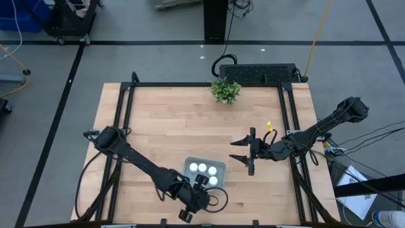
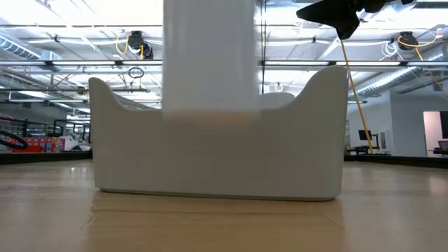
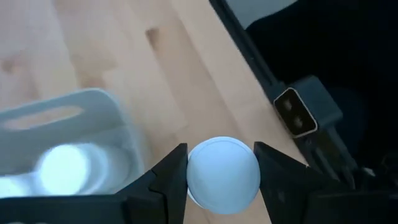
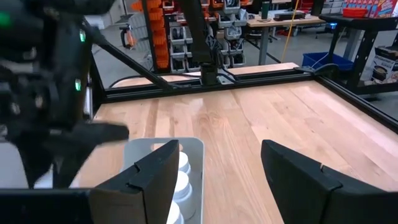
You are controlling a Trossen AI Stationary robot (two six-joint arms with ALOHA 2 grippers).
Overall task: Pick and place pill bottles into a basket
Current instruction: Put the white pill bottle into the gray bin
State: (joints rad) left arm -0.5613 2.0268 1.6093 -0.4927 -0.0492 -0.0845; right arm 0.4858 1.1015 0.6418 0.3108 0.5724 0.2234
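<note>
No readable writing anywhere. Tabletop with plant at far edge. Basket near front edge holds four bottles. Left tool just beside basket, pinching fifth bottle. Right tool spread, hovering near basket.

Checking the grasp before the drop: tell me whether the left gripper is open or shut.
Shut on a pill bottle: in the left wrist view the left gripper has both fingers pressed against the round white bottle, beside the basket.

grey floor with dark lines — orange bins on shelving, ceiling beams above.
</note>
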